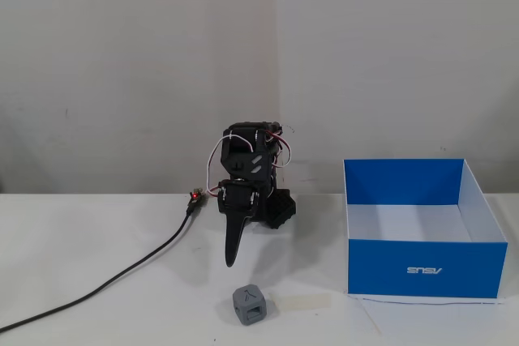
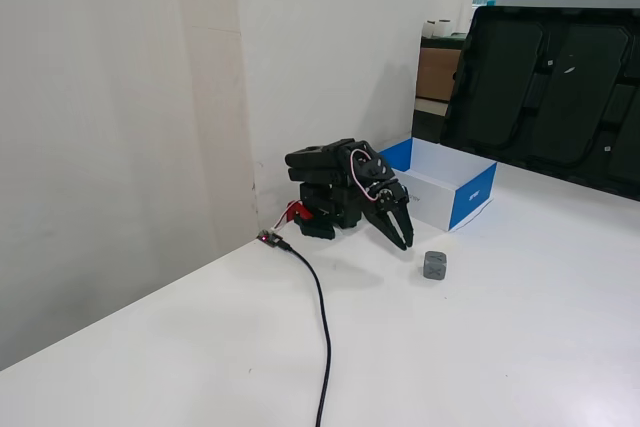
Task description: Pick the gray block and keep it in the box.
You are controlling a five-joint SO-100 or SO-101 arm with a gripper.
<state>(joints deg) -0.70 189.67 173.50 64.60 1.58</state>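
Nearest the lens, the table [image 1: 97,232] carries everything. At three o'clock sits the box [image 1: 422,269], open-topped. Folded at centre, I hang my claw [image 1: 231,258] clenched, empty. At six o'clock below it rests the gray block [image 1: 250,304].

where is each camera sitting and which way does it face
A fixed view: low at the table's front, facing the back wall; the folded arm with its end effector pointing down, gray block nearest, box to the right.
Another fixed view: raised, off to the side, looking along the wall; arm side-on, end effector.
Shared: arm, block, box, black cable.
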